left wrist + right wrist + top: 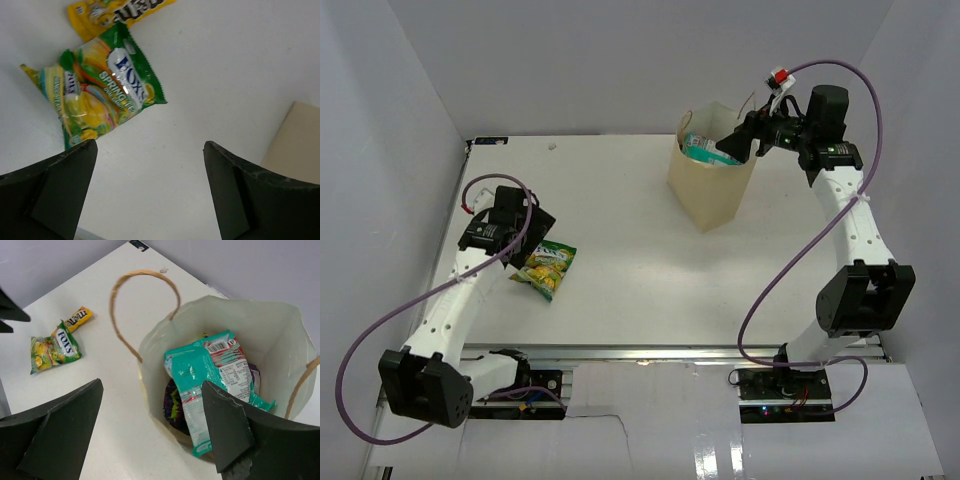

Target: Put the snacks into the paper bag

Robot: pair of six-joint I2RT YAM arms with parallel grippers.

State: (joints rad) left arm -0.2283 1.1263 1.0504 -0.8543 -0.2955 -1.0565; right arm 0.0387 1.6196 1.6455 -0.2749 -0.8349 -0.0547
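The green-yellow packet [548, 266] [105, 92] [52, 347] lies flat on the left half of the desk [620, 290], printed face up. Its long axis runs on a diagonal to the desk edges. At its farther end a small yellow packet [117, 12] [75, 319] touches it, lying along roughly the same line. The left gripper [532, 232] [150, 195] hangs well above these two with its fingers spread wide and nothing between them.

Farther back and to the right, the paper bag [710, 195] [150, 360] stands upright with its mouth open and one looped handle [142, 300] leaning outward. Inside it the teal-white packet [700, 148] [210, 375] stands on end, its long axis steeply tilted and its upper edge near the rim. The large dark purple bag [172, 402] lies lower down, beside and partly under it. The right gripper [735, 148] [147, 430] hangs over the bag's mouth, fingers parted and empty.
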